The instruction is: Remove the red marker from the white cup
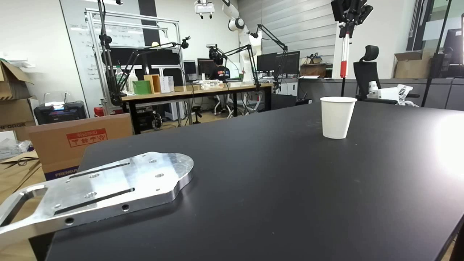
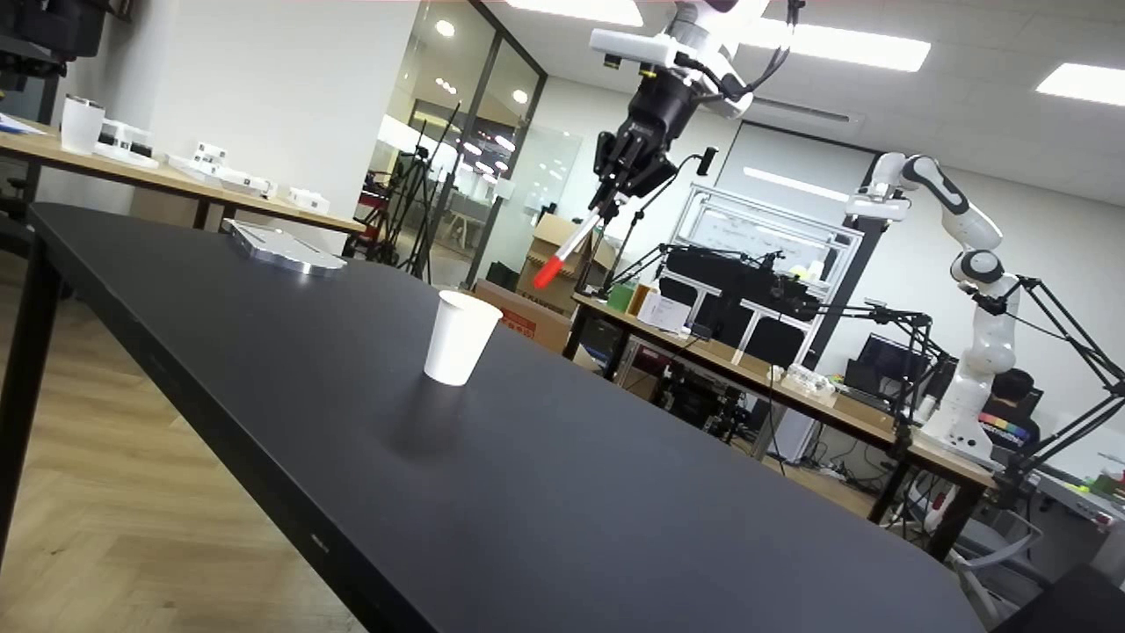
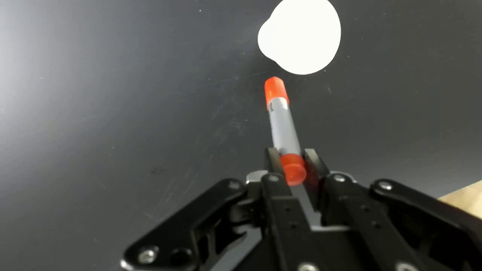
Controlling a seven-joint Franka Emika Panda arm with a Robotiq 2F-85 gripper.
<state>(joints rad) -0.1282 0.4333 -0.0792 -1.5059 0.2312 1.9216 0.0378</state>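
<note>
We see free air around the raised red marker [image 3: 285, 130] in the gripper [image 3: 291, 155], the upright white cup [image 1: 336, 119] standing near as our closest obstacle, black tabletop [image 1: 268, 181] giving us room between cup and metal plate [image 1: 116, 181], the plate barring low passage at one edge

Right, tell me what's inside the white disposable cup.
Only a little inner wall of the white disposable cup shows in both exterior views; its near side hides the bottom. The wrist view is washed out there. The red marker is outside, in the gripper.
</note>
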